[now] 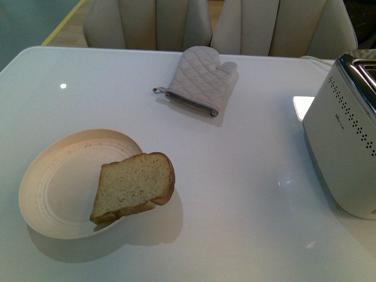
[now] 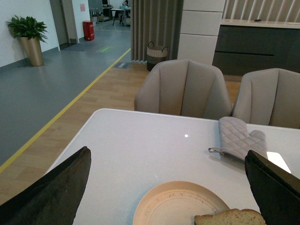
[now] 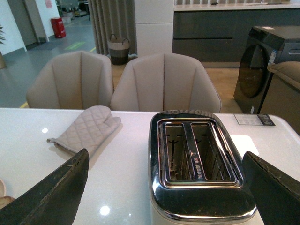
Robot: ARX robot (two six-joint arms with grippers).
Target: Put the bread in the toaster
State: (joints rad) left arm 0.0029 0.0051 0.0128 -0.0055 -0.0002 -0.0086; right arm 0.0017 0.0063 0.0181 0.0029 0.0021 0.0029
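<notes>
Bread point(image 1: 135, 185) lies tilted across plate point(image 1: 56, 176) rim. Toaster point(image 1: 343, 147) well apart, right. Left gripper point(image 2: 168, 153) spread wide, holding nothing; right gripper point(image 3: 165, 153) likewise.

Front cam looks down on table point(image 1: 247, 176); R wrist near toaster point(image 3: 201, 199); all share mitt point(image 1: 200, 79).
</notes>
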